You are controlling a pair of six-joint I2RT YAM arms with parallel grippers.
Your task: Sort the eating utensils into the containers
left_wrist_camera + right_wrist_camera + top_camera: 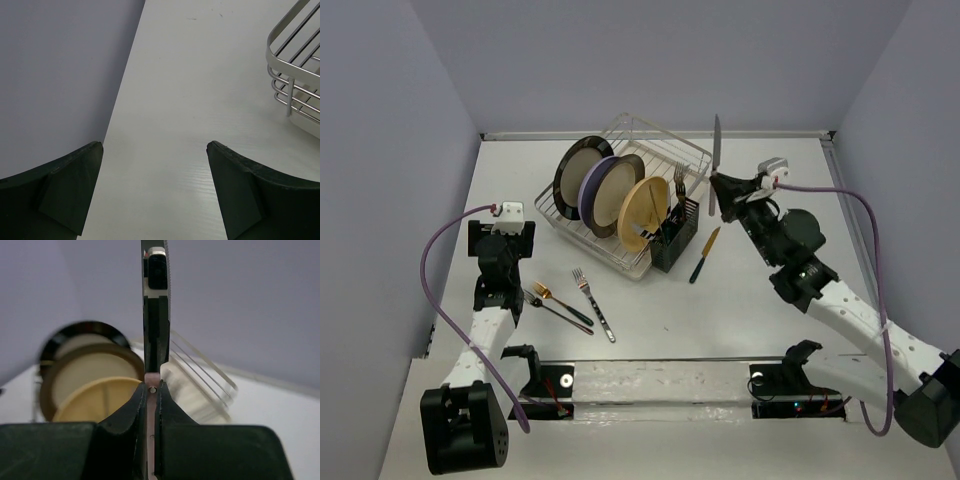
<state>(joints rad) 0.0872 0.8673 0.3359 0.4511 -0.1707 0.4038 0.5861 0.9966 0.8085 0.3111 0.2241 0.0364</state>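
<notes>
Pinching a slim silver table knife [717,140] upright, blade up, the right tool [151,390] hangs above the white desk [770,300] — the left tool [155,146] gapes, spread wide.

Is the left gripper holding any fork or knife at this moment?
No, the left gripper is open, and only the bare white table shows between its two dark fingers.

I get soft, even overhead light; shadows on the table [750,300] are faint. My right wrist view blurs the plates [90,385] behind, while the near knife [156,300] is sharp.
</notes>
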